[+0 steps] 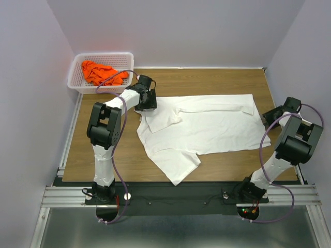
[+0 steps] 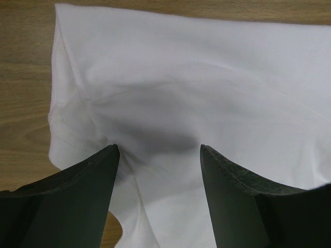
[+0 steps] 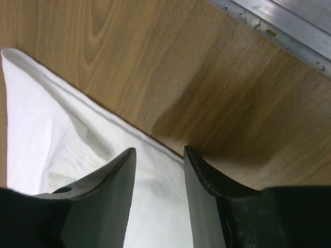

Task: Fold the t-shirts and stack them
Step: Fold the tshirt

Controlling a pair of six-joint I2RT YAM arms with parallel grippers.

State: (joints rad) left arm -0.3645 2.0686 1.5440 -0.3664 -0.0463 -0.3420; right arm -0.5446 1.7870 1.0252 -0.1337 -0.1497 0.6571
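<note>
- The white t-shirt lies spread across the middle of the table. Its long side runs from 9 to 3 o'clock, probably so that each arm can reach one end.
- It looks partly folded. A flap lies doubled over at its 10 o'clock corner, and a band along the 12 o'clock edge seems turned in. A loose part juts out toward 7 o'clock, so I judge the fold unfinished.
- The left gripper sits at the shirt's 10 o'clock corner. Its fingers stand wide apart over the doubled cloth and nothing is pinched between them. That suits either letting go of the flap or taking a fresh hold there.
- The right gripper is at the shirt's 3 o'clock edge. Its fingers are about half spread, straddling the hem where cloth meets wood. It has hold of nothing, and seems posed to pin or lift that edge for the next fold.
- The orange t-shirt lies crumpled in the white basket at 10 o'clock of the table. It is well apart from the white one, likely waiting its turn to be folded and stacked.
</note>
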